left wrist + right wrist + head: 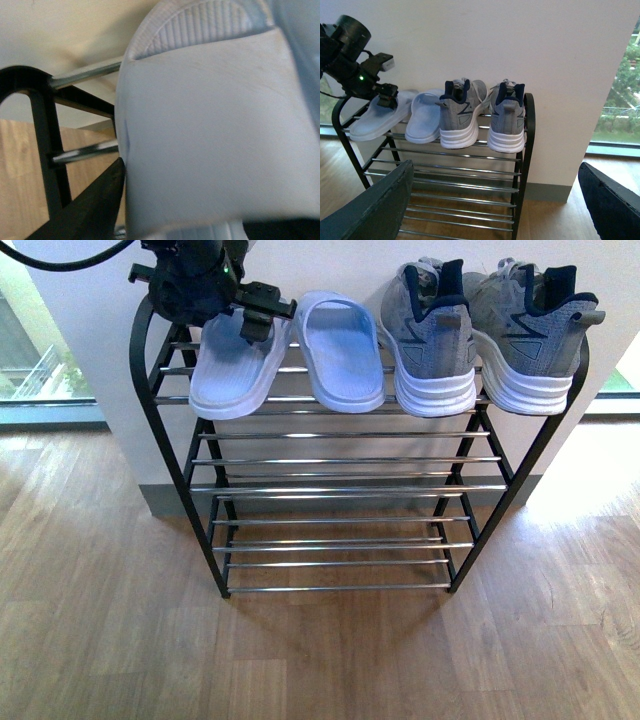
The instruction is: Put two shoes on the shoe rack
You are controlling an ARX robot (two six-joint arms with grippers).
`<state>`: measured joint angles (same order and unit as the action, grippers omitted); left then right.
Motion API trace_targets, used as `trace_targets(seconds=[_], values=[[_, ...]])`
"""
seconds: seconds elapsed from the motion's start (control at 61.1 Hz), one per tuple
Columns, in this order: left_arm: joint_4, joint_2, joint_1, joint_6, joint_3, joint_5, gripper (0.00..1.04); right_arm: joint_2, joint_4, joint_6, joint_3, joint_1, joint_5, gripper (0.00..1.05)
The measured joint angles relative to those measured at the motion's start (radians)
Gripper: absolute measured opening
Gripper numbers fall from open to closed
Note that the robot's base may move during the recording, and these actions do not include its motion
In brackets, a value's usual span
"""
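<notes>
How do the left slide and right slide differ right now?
The left slide has the left gripper at its strap; the right slide is untouched. The left slide's heel overhangs the rack's front rod further than the right slide's. Both are pale blue, on the top shelf.

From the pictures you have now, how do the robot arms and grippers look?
The left arm is black and bulky, with a round black cylinder, a small green light, a pale square block and a black cable. The right gripper's fingers are dark, flat and wedge-shaped.

Four shoes fill the rack's (170,450) top shelf edge to edge; the lower shelves (340,490) lie open from the front.
</notes>
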<state>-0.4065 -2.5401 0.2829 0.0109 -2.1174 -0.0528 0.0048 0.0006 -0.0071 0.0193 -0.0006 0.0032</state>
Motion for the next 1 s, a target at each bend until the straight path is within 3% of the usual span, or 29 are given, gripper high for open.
trace_targets(seconds=[0.115, 0.213, 0.295, 0.311, 0.344, 0.409, 0.491, 0.54, 0.639, 0.819, 0.999], values=[[0.009, 0.153, 0.000, -0.120, 0.124, 0.063, 0.97, 0.000, 0.000, 0.000, 0.000, 0.000, 0.000, 0.95], [0.048, 0.321, -0.002, -0.227, 0.274, 0.017, 0.95, 0.000, 0.000, 0.000, 0.000, 0.000, 0.000, 0.95], [0.094, 0.448, -0.005, -0.253, 0.413, -0.089, 0.95, 0.000, 0.000, 0.000, 0.000, 0.000, 0.000, 0.95], [0.133, 0.464, -0.006, -0.250, 0.441, -0.106, 0.93, 0.000, 0.000, 0.000, 0.000, 0.000, 0.000, 0.95], [0.385, 0.523, -0.014, -0.200, 0.576, -0.172, 0.85, 0.000, 0.000, 0.000, 0.000, 0.000, 0.000, 0.95], [0.835, 0.604, -0.039, -0.102, 0.831, -0.177, 0.71, 0.000, 0.000, 0.000, 0.000, 0.000, 0.000, 0.95], [1.142, 0.675, -0.068, -0.061, 1.061, -0.156, 0.56, 0.000, 0.000, 0.000, 0.000, 0.000, 0.000, 0.95], [1.250, 0.718, -0.082, -0.047, 1.167, -0.148, 0.48, 0.000, 0.000, 0.000, 0.000, 0.000, 0.000, 0.95], [1.361, 0.809, -0.108, -0.033, 1.328, -0.124, 0.32, 0.000, 0.000, 0.000, 0.000, 0.000, 0.000, 0.95], [1.427, 0.951, -0.141, -0.026, 1.546, -0.082, 0.02, 0.000, 0.000, 0.000, 0.000, 0.000, 0.000, 0.95], [1.454, 1.085, -0.177, -0.021, 1.719, -0.051, 0.01, 0.000, 0.000, 0.000, 0.000, 0.000, 0.000, 0.95]])
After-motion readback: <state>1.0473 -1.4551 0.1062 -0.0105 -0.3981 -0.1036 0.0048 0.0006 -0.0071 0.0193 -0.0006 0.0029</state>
